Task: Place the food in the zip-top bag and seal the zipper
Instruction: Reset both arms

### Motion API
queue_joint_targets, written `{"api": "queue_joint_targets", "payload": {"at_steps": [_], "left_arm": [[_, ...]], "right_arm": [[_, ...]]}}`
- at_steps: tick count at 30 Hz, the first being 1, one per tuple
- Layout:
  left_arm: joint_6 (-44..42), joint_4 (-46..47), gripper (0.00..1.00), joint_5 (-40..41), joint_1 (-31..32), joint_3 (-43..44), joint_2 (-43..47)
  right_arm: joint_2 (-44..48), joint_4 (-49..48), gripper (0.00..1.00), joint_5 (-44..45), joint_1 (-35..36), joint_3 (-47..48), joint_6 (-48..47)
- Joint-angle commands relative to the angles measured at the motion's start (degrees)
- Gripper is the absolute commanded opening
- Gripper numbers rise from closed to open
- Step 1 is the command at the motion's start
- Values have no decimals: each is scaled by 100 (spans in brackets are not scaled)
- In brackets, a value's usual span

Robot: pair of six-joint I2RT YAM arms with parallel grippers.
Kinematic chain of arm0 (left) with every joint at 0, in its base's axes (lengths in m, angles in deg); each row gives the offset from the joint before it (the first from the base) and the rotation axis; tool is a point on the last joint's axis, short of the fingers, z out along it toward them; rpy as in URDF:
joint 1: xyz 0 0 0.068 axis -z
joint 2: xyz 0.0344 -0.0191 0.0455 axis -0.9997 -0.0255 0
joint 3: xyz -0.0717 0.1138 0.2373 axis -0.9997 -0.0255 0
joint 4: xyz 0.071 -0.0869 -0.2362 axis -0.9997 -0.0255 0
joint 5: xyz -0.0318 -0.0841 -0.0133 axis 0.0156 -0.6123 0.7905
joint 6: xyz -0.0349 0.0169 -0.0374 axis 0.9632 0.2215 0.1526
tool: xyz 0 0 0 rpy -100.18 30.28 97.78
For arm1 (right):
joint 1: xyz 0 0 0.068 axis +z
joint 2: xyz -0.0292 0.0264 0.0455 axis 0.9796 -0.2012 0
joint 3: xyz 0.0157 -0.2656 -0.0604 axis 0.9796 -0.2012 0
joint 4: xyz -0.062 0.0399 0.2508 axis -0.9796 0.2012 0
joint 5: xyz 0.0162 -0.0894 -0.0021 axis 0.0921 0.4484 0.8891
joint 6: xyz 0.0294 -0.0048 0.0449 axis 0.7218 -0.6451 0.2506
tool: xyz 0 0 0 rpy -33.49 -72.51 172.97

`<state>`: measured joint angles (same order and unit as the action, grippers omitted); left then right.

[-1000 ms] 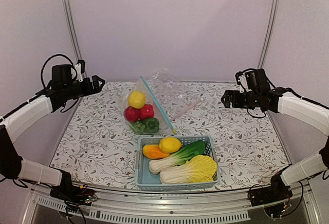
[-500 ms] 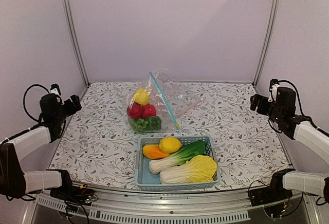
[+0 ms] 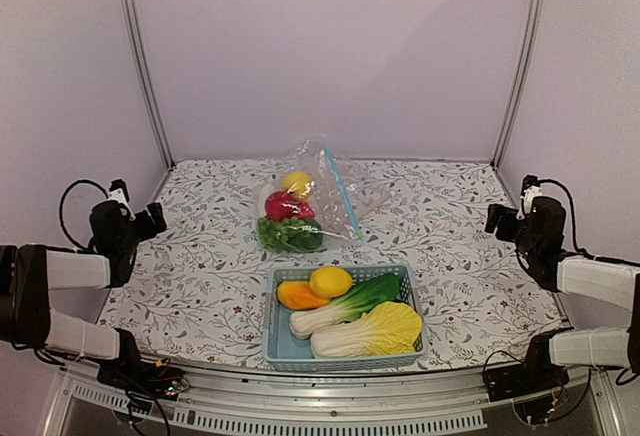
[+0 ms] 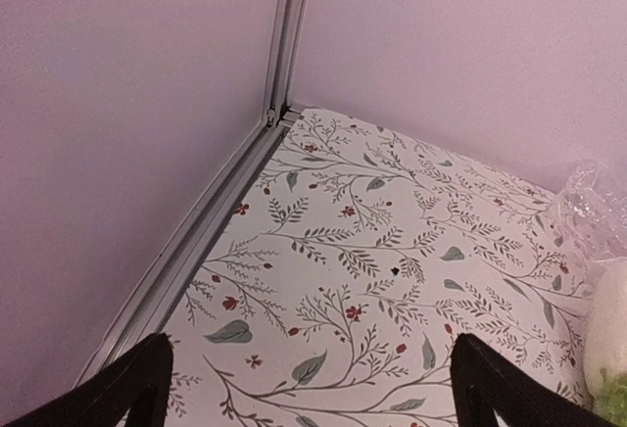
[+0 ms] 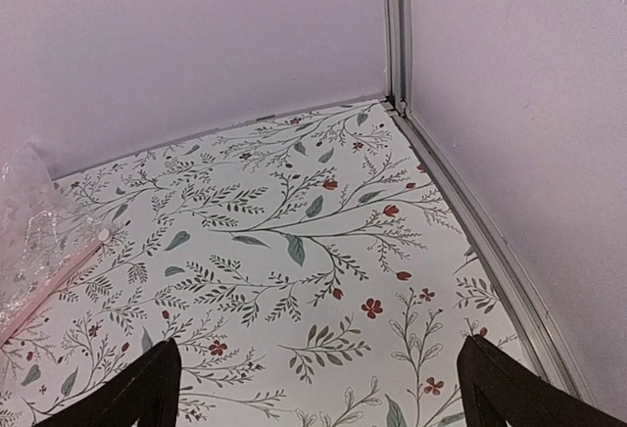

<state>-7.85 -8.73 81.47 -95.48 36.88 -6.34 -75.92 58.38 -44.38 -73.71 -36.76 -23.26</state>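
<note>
The zip-top bag (image 3: 318, 196) lies crumpled at the back centre of the table, holding a yellow lemon (image 3: 297, 184), a red fruit (image 3: 284, 206) and green leaves (image 3: 292, 235). Its teal zipper (image 3: 342, 194) runs down the bag's right side. More food fills the light-blue basket (image 3: 272, 341): a lemon (image 3: 330, 281), an orange piece (image 3: 296, 296), a leafy green stalk (image 3: 352, 302) and a pale cabbage (image 3: 375, 331). My left gripper (image 3: 150, 220) (image 4: 313, 393) is open at the far left edge. At the far right my right gripper (image 3: 494, 220) (image 5: 318, 388) is open. Both are far from the bag.
Metal frame posts (image 3: 140, 66) and purple walls close in the flowered table (image 3: 190, 276). A corner rail (image 4: 211, 221) shows in the left wrist view and another rail (image 5: 470, 212) in the right wrist view. The bag's edge (image 5: 24, 221) shows at that view's left.
Both arms have pulled back from near the bag and now hang above the table's sides. The bag with its food has tipped to the right, its zipper strip swinging that way.
</note>
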Motion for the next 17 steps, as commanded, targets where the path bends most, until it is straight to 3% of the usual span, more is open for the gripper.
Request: {"api": "queue_joint_targets", "payload": {"at_steps": [1,17], "left_arm": [[9,361,100,-25,-27,-87,-9],[111,325,100,20,-26,-58,-56]], "right_arm": [[-75,-502,99,141,-27,-43,-141],[-23,-507,99,137,-29,-76,-139]]}}
